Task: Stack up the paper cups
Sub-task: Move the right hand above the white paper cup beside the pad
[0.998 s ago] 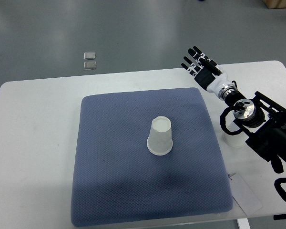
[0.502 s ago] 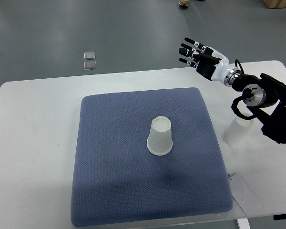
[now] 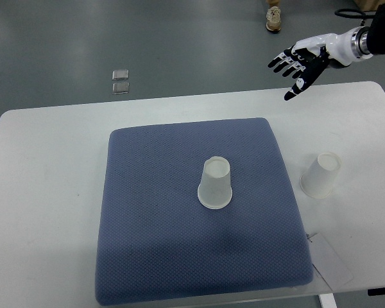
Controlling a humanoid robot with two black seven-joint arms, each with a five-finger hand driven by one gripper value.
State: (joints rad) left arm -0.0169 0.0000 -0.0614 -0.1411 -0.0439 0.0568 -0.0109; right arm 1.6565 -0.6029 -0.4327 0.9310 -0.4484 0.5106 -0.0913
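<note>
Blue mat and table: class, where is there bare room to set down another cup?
The blue mat is bare all around the upside-down paper cup at its centre. The white table left of the mat is bare too. Right of the mat is tighter: a second paper cup stands there. The right hand is raised, open.

2 inverted white cups (image 3: 215, 184) (image 3: 321, 174), apart

My fingers (image 3: 289, 61) are black and white; both paper cups (image 3: 215, 183) white, the dotted mat (image 3: 154, 244) blue, the worktop (image 3: 45, 192) white.
</note>
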